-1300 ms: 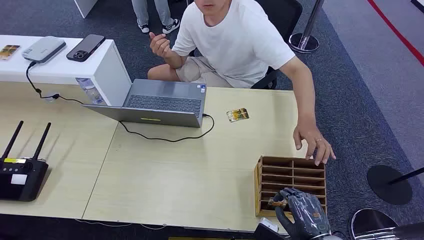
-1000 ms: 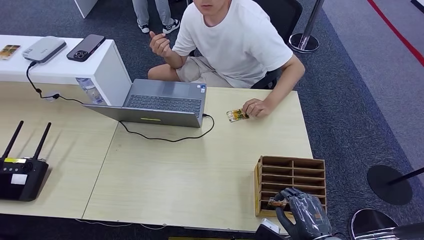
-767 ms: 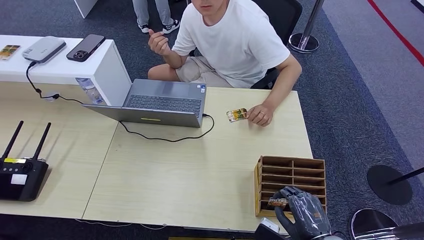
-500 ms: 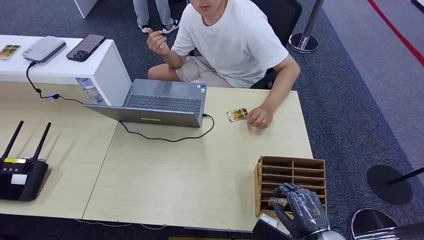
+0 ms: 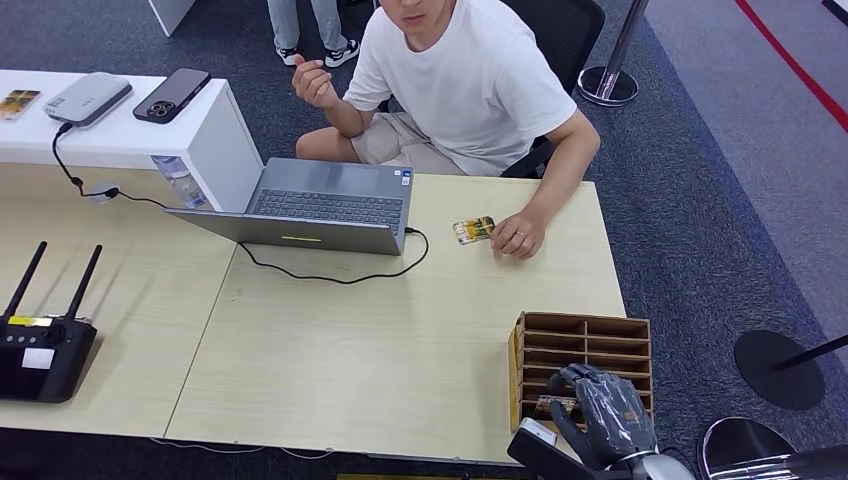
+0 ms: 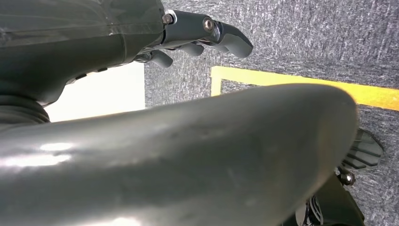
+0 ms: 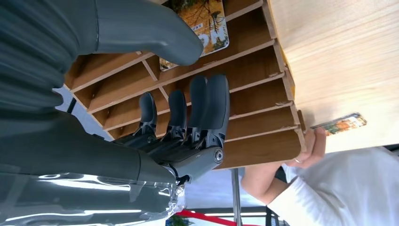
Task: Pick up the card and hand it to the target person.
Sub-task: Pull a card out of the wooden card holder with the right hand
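Note:
A picture card (image 5: 552, 406) (image 7: 209, 19) lies in the nearest slot of the wooden rack (image 5: 585, 345) (image 7: 244, 80) at the table's front right corner. My right hand (image 5: 605, 420) (image 7: 188, 122) hovers over the rack's near end. Its thumb (image 7: 141, 28) crosses the card while its fingers (image 7: 207, 108) stretch straight over other slots, gripping nothing. A second card (image 5: 473, 229) (image 7: 341, 125) lies on the table by the seated person's hand (image 5: 520, 238). My left hand (image 6: 202, 33) hangs over the carpet, fingers loosely apart and empty.
An open laptop (image 5: 320, 205) with its cable sits at mid table. A black router (image 5: 40, 350) stands at the front left. The white side unit (image 5: 120, 120) carries a phone and a grey box. Stanchion bases stand on the carpet to the right.
The person's hand left the rack's far edge and came to rest beside the card on the table. My right hand crept slightly forward over the rack.

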